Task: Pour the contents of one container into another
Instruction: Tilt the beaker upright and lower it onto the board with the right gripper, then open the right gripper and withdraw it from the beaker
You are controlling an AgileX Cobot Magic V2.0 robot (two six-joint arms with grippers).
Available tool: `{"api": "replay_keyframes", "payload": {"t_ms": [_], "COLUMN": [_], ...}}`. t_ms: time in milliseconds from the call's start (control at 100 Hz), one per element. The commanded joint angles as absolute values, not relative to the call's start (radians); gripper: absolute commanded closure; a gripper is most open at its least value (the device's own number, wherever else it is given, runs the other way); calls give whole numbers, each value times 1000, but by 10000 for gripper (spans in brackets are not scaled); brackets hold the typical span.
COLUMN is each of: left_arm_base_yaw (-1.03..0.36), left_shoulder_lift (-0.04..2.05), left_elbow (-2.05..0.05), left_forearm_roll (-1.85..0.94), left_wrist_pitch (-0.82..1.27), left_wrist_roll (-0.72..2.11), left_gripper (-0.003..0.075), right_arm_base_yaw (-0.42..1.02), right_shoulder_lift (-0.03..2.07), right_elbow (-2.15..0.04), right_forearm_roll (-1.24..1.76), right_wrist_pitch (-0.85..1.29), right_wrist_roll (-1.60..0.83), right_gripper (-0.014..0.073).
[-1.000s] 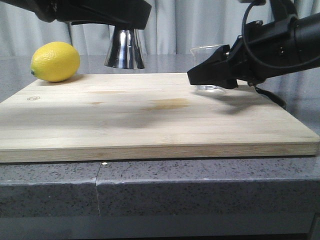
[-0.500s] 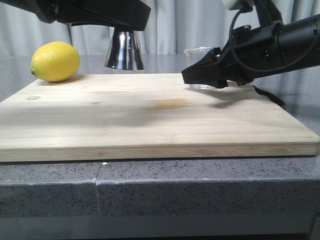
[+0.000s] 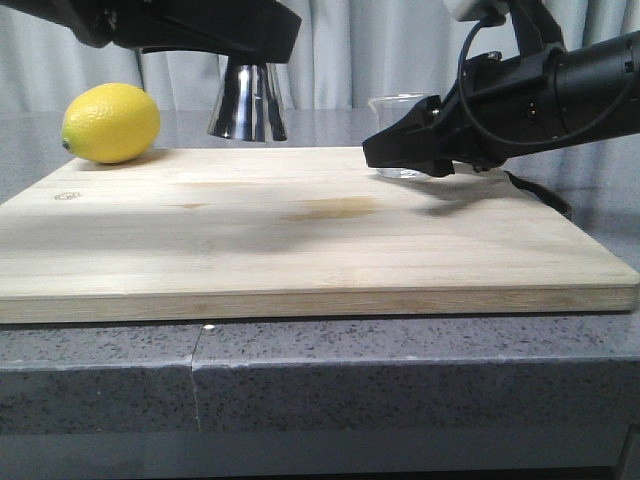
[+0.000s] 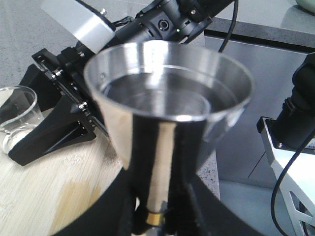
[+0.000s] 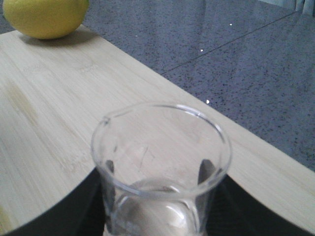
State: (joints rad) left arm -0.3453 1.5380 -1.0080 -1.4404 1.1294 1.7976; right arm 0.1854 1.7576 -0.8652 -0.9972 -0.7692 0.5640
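My right gripper (image 3: 400, 150) pinches the glass beaker (image 5: 161, 167) low on its wall, near the board's (image 3: 300, 240) far edge. Thin glass, prob slippery, so gentle squeeze. Left gripper (image 4: 160, 206) clamps the jigger (image 4: 167, 108) at the waist, held aloft.

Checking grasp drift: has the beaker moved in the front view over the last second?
No. The beaker, held in the right gripper, shifted left against the cutting board; but that happened earlier, little since.
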Motion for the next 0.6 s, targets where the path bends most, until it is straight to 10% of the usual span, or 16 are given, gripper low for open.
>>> {"api": "replay_keyframes", "payload": {"t_ms": [0,590], "left_arm_base_yaw": [-351,-351], "left_shoulder_lift": [1495,1495], "left_elbow": [-1039,-1039], "left_forearm_roll": [-1515,-1515], "left_wrist_pitch": [1166,1166], "left_wrist_roll": [1792,1794], "left_gripper": [739,739], "right_arm_base_yaw": [179,179], "right_shoulder_lift": [1729,1729], "right_elbow": [-889,-889], "right_forearm_roll": [-986,-923], "right_wrist_pitch": [-805,-851], "right_wrist_roll": [555,555], "right_gripper": [391,63]}}
